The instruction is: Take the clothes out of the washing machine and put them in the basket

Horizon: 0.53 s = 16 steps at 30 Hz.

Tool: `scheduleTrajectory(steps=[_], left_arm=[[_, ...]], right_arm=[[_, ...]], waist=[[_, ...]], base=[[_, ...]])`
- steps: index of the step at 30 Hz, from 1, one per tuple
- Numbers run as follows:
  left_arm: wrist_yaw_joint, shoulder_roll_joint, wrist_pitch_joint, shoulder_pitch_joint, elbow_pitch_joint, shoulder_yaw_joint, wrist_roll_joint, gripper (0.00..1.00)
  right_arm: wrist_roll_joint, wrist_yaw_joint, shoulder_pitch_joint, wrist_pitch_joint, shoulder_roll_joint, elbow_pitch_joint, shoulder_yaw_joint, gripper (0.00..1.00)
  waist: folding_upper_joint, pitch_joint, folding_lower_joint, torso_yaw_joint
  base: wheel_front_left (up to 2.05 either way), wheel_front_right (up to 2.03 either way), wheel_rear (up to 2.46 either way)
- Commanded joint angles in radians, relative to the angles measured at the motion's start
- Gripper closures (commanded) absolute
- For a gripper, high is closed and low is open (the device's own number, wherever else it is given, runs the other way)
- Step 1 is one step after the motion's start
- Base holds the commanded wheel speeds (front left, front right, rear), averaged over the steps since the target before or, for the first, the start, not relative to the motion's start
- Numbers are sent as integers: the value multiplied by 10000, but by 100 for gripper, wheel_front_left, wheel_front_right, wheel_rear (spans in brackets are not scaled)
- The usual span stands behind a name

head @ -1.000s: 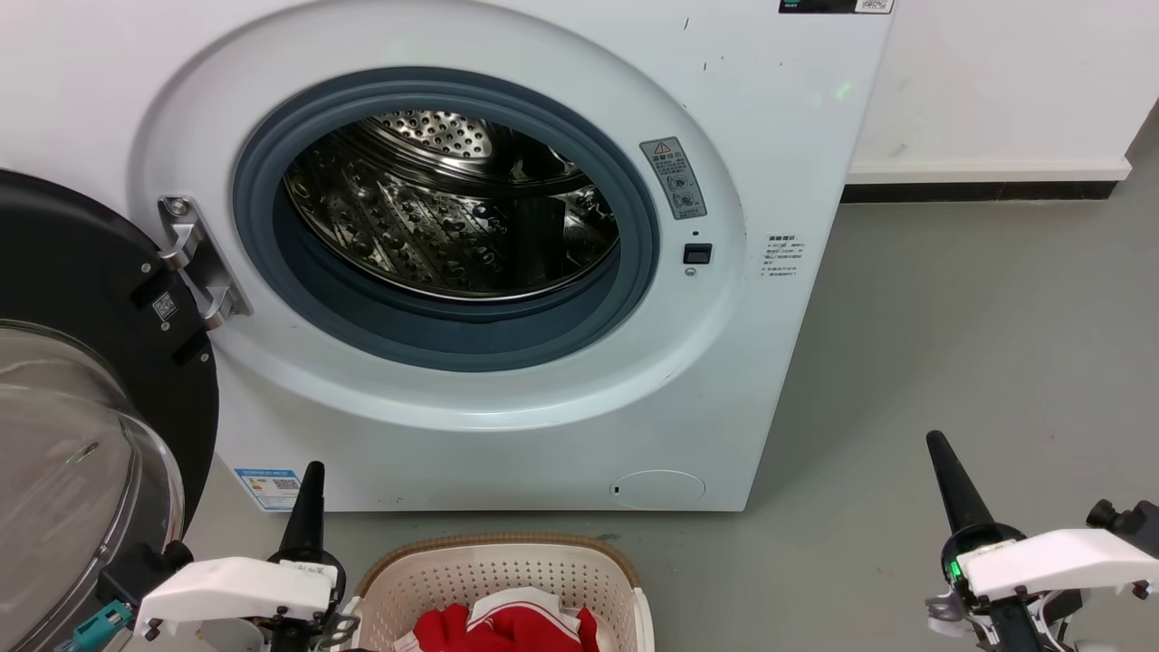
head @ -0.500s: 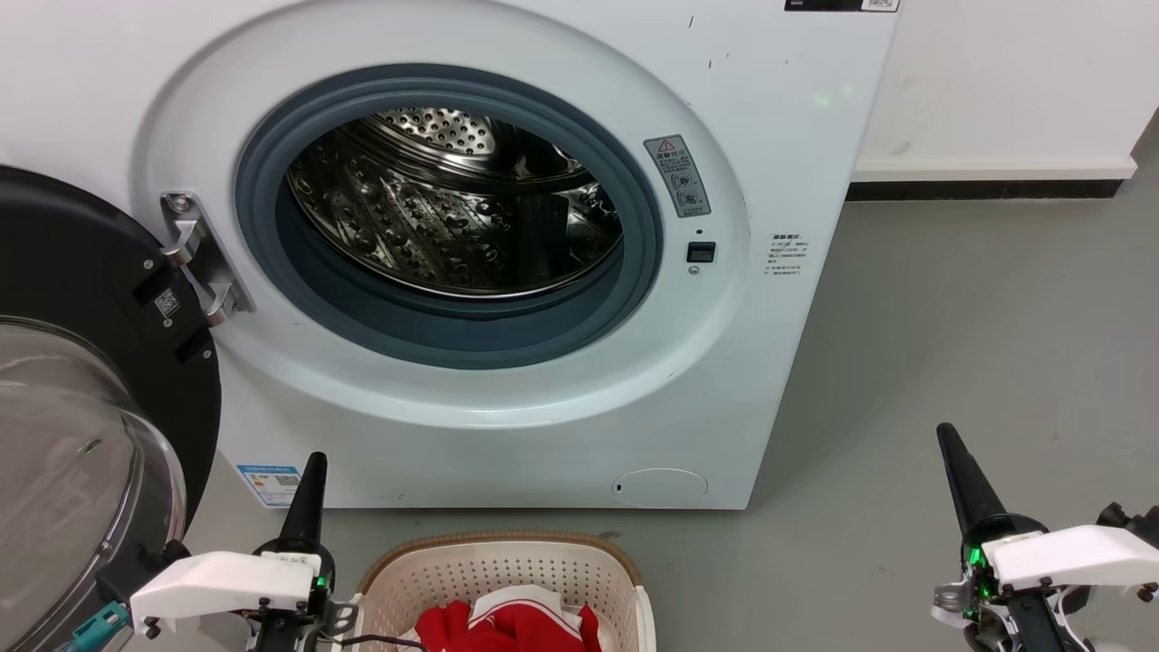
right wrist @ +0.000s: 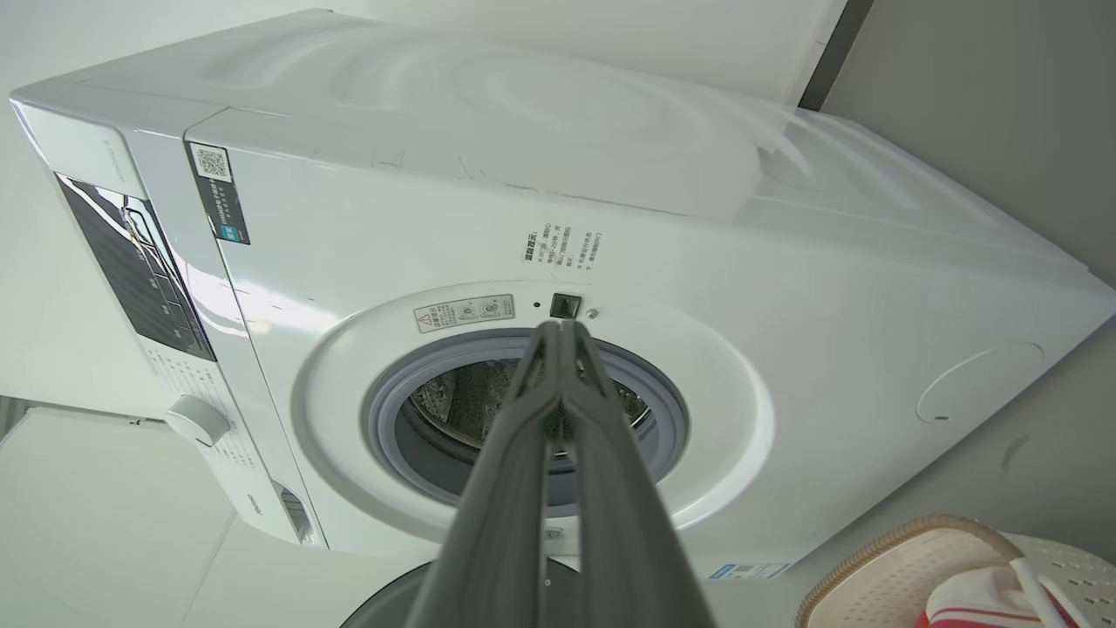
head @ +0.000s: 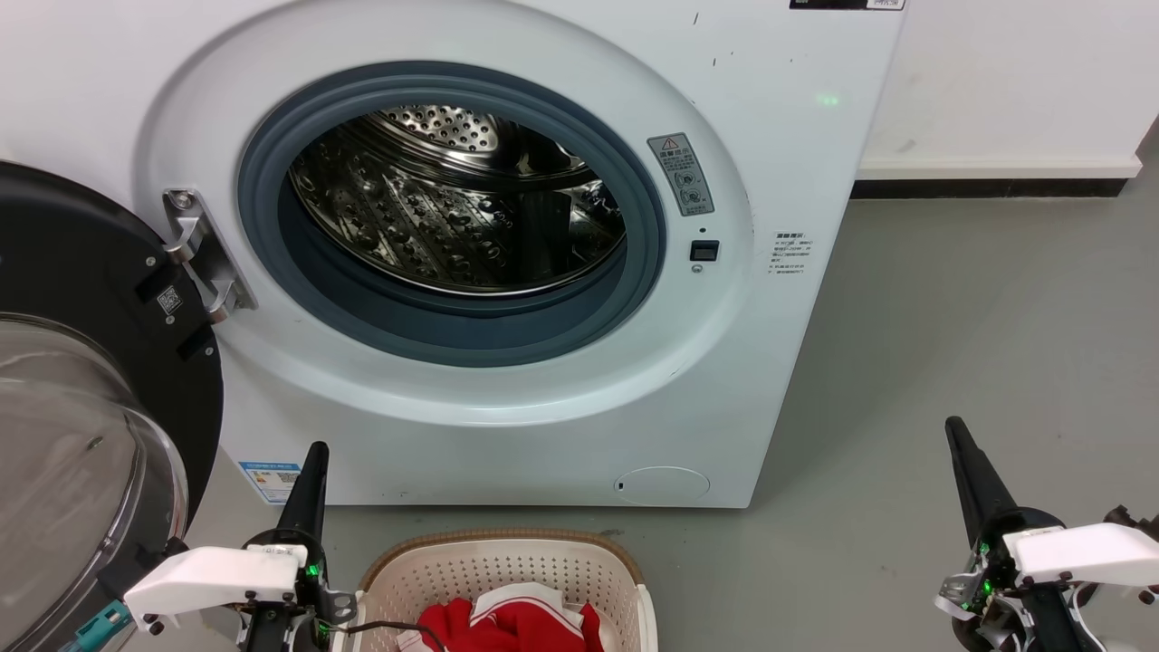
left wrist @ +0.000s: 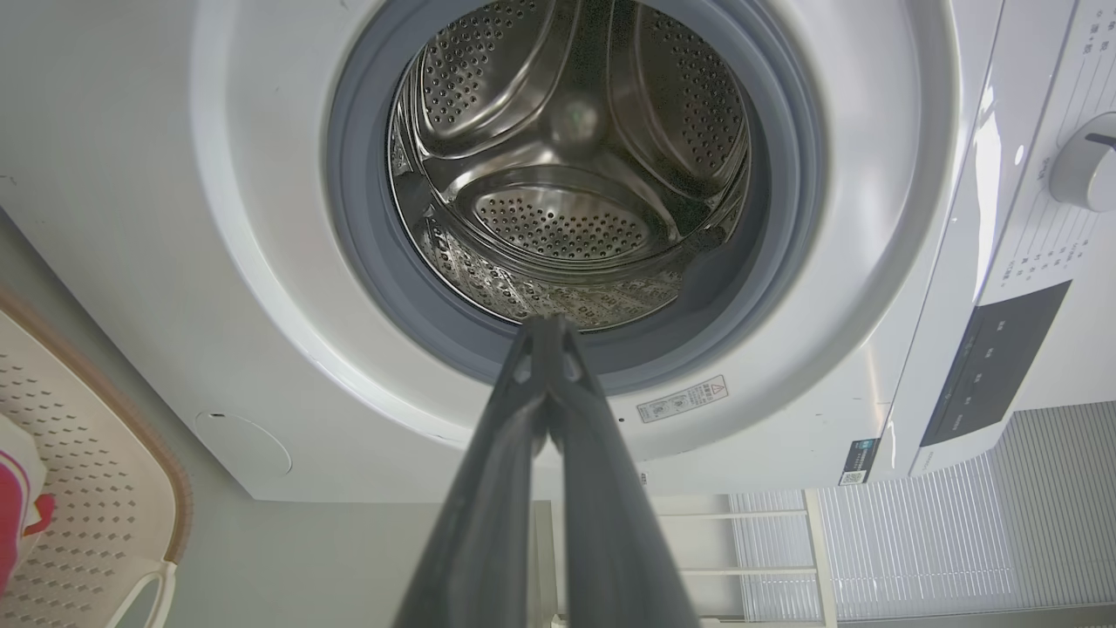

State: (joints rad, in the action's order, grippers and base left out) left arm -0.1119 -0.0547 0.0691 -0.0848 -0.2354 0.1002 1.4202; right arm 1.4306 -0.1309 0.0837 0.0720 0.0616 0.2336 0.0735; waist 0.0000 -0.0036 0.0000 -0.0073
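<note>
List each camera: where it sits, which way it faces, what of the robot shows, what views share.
Head view: on the head, facing forward and down at the washing machine, with the basket below; the left tool and right tool at the lower corners.
Left wrist view: on the left wrist, facing along its shut fingers into the drum.
Right wrist view: on the right wrist, facing the machine's front obliquely past its shut fingers.
Shared: all three show the porthole and the basket holding the clothes.
</note>
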Motion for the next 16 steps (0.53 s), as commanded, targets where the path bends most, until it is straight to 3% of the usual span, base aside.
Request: scheduleTrajectory(steps=[1, 16], left_arm=[[-57, 4, 75, -156, -1, 38, 255, 100], [-168, 39, 347, -270, -75, 128, 1386, 100]], right_arm=[[264, 2, 202, 71, 27, 2, 48, 100], [1406, 3, 249, 244, 7, 77, 200, 100]], waist=[[0, 5, 0, 6], [0, 44, 0, 48]], base=[[0, 0, 0], [0, 0, 0]])
